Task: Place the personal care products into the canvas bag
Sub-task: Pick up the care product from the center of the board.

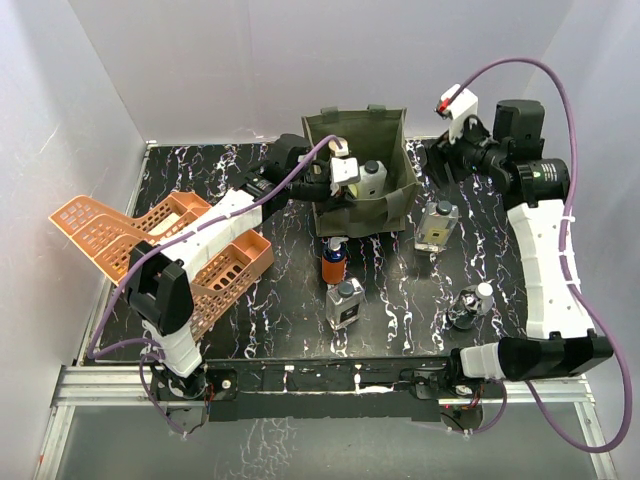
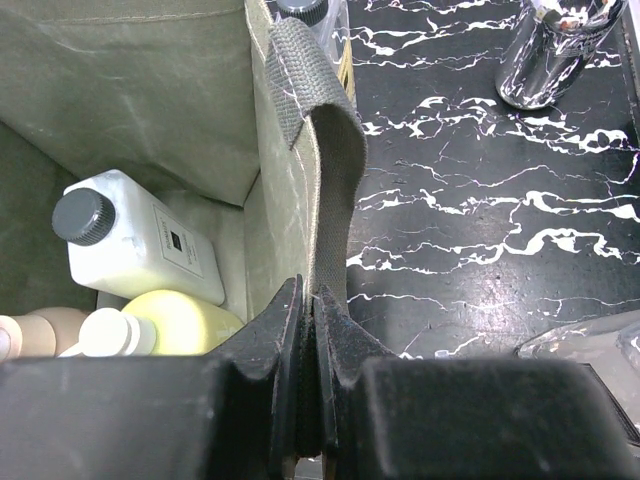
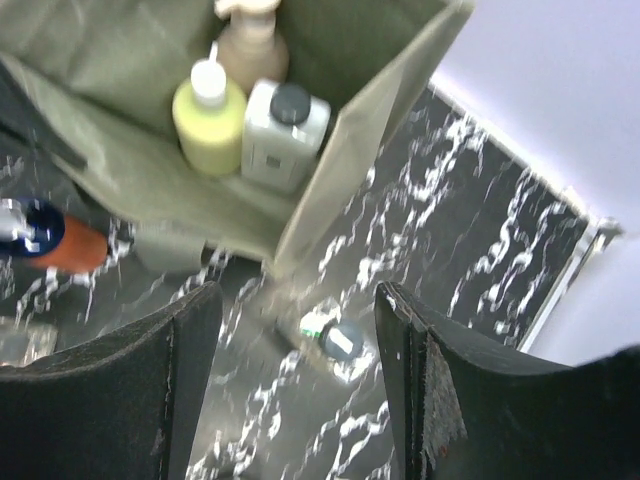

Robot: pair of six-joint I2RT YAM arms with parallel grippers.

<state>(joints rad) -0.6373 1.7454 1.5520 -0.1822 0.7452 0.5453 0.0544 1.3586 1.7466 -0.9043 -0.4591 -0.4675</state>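
Black worktop (image 1: pixel 290 335), white marble-like veining, soft glare patches. Plain pale walls (image 1: pixel 200 60) enclose left, far, right edges. Metal rail (image 1: pixel 100 385) along near edge. Even, diffuse light.

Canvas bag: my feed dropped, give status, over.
Left pincer shut on strap. Right pincer open, empty. Three bottles in canvas bag, four on table. Left wrist over bag mouth.

Fingers (image 2: pixel 250 350) seemingly tight on bag strap (image 2: pixel 335 190)

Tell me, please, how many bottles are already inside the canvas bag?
3: a white bottle with a dark cap, a yellow-green bottle beside it, a tan pump bottle behind them. The canvas bag may hide more.
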